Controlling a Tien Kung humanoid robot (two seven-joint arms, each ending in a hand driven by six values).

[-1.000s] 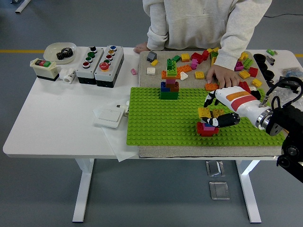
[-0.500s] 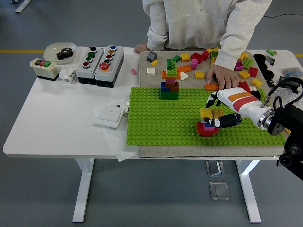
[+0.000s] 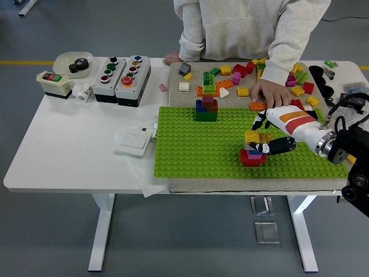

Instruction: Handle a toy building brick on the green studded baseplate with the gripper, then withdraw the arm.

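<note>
The green studded baseplate [image 3: 196,144] lies on a grey mat at the near right part of the white surface [image 3: 69,144], its near edge close to the surface's near edge. The right hand [image 3: 266,135] comes in from the right edge, over the baseplate's right half, with its fingers curled around a yellow brick [image 3: 252,136]. The yellow brick is raised just above a small red stack [image 3: 252,157] (red with a pink and blue piece on top) that sits on the baseplate; whether the brick touches the stack cannot be told.

At the baseplate's far edge stands a tall brick tower [image 3: 206,104] of green, orange, pink, blue and brown pieces, well apart from the hand. Beyond it, along the far right of the surface, loose bricks [image 3: 236,78] lie scattered. A person stands at the far edge; one of the person's hands [image 3: 271,92] rests on the mat among the loose bricks, just beyond the robot's hand, and crowds the far side there.

The baseplate's left and middle studs are bare, leaving open room. Left of it lie a white switch plate [image 3: 132,140] and, at the far left corner, two button boxes [image 3: 122,73], a small switch box [image 3: 53,82] and a white bowl [image 3: 72,62] holding a black gear.
</note>
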